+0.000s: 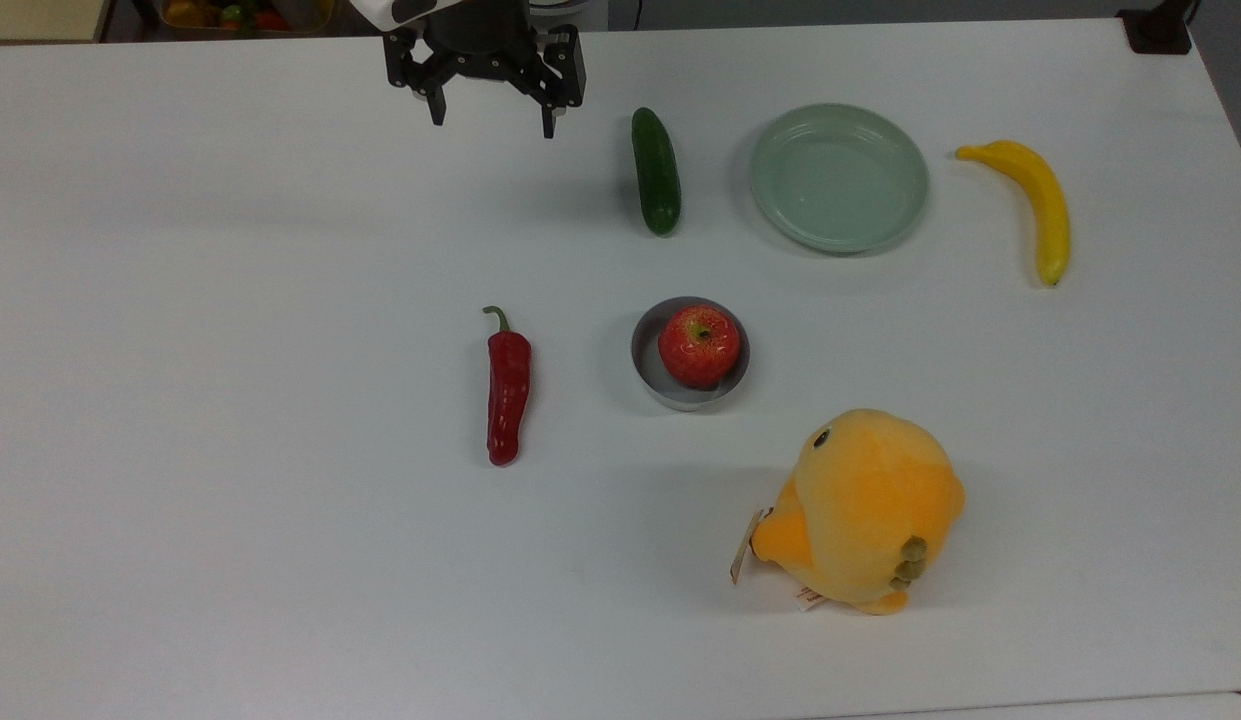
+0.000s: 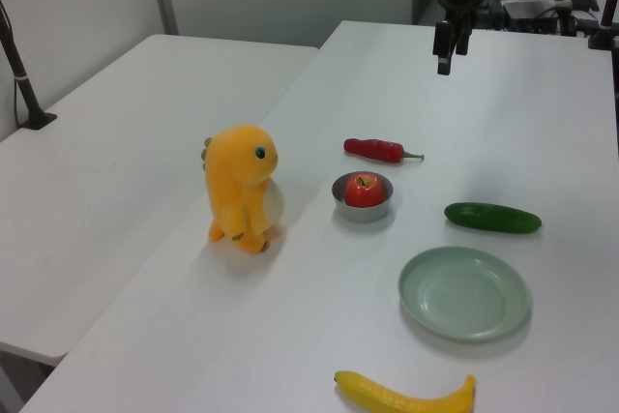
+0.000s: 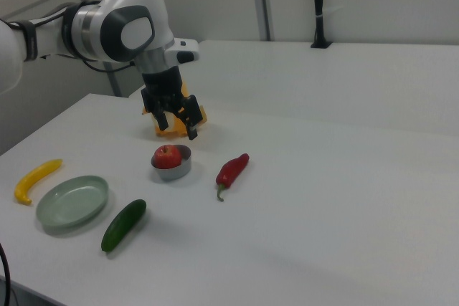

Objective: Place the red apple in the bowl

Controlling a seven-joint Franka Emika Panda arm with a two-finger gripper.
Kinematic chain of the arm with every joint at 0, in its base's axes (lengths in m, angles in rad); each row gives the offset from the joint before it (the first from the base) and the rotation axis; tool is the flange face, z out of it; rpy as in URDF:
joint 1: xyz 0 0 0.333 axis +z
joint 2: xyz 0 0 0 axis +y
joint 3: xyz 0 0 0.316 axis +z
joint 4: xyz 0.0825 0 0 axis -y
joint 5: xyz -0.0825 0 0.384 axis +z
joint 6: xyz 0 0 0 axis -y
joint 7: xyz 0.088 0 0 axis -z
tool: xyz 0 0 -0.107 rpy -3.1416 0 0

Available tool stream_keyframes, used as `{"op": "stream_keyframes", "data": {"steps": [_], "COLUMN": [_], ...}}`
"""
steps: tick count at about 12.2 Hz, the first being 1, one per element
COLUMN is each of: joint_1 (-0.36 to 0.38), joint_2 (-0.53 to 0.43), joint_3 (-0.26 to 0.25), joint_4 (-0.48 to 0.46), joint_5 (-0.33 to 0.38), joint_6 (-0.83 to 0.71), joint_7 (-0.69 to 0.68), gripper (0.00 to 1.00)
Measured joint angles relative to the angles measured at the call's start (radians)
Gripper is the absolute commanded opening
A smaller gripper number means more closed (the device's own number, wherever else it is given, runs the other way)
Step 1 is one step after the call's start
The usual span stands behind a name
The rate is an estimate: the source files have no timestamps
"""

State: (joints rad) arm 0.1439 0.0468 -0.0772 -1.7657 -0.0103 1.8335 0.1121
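Red apple point(image 1: 699, 345) sits inside the bowl point(image 1: 644, 360) mid-table, stem up; gripper point(image 1: 494, 112) hangs empty w/ jaws spread wide near table's far edge in the top view, well apart from both, so task appears done.

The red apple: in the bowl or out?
In. The red apple sits inside the bowl, whose grey rim rings it, stem dimple up.

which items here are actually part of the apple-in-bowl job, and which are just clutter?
Task items:
- red apple, already sitting in the bowl
- bowl
- gripper, open, holding nothing, away from the bowl

Clutter:
- chili pepper
- cucumber
- green plate
- banana
- orange plush toy
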Motion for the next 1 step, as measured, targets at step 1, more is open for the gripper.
{"op": "stream_keyframes", "data": {"steps": [1], "joint_1": [0.0], "joint_2": [0.0], "joint_3": [0.0], "joint_4": [0.0], "joint_5": [0.0], "joint_6": [0.0], "joint_7": [-0.017], "gripper": [1.0]}}
